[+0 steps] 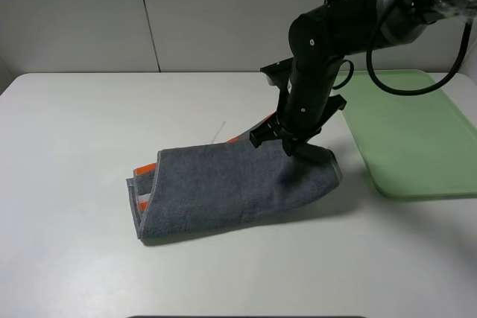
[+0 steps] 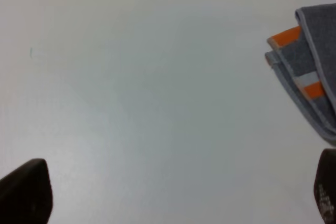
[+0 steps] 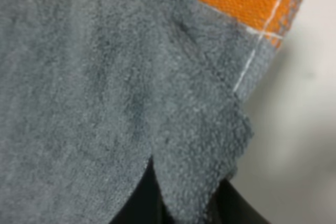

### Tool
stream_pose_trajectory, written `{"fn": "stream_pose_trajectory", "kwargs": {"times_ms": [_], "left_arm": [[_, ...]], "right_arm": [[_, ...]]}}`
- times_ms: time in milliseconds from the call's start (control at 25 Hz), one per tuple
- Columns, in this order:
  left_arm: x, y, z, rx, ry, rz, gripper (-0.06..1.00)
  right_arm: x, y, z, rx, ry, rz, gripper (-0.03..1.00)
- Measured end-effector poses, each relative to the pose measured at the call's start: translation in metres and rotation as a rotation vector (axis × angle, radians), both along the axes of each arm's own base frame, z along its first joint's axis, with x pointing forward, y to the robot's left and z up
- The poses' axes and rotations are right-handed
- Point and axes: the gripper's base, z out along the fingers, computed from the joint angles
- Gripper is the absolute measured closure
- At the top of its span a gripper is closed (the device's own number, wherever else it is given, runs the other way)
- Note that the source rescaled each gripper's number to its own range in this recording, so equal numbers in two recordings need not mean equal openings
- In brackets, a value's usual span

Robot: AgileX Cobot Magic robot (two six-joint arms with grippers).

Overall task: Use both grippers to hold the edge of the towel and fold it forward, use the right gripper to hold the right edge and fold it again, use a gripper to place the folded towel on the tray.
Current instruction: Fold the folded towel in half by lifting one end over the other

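Observation:
The dark grey towel (image 1: 231, 188) lies folded over on the white table, its orange-and-white band (image 1: 145, 170) showing at the left end. My right gripper (image 1: 293, 144) has come down on the towel's far right part, close to the pale hem edge (image 1: 338, 173). In the right wrist view a fold of grey towel (image 3: 105, 87) is pinched between the dark fingers of the right gripper (image 3: 184, 208), which is shut on it. My left gripper (image 2: 176, 198) stands open over bare table, with the towel's banded corner (image 2: 304, 72) off to one side. The pale green tray (image 1: 387, 191) lies right of the towel.
The right arm (image 1: 358, 13), with a looped black cable, reaches in from the upper right over the tray's far left part. White table (image 1: 89, 132) stretches left of and in front of the towel. The left arm does not show in the high view.

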Motion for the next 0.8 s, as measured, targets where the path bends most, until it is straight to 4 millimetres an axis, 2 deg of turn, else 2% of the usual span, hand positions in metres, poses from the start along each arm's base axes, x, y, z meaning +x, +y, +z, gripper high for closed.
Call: {"fn": "stream_pose_trajectory", "kwargs": {"times_ms": [560, 800], "left_arm": [[0.000, 0.000, 0.000, 0.000, 0.000, 0.000, -0.06], [0.000, 0.000, 0.000, 0.000, 0.000, 0.000, -0.06]], "right_arm": [[0.026, -0.004, 0.052, -0.197, -0.094, 0.075, 0.88], [0.031, -0.005, 0.067, -0.243, -0.113, 0.108, 0.88]]}}
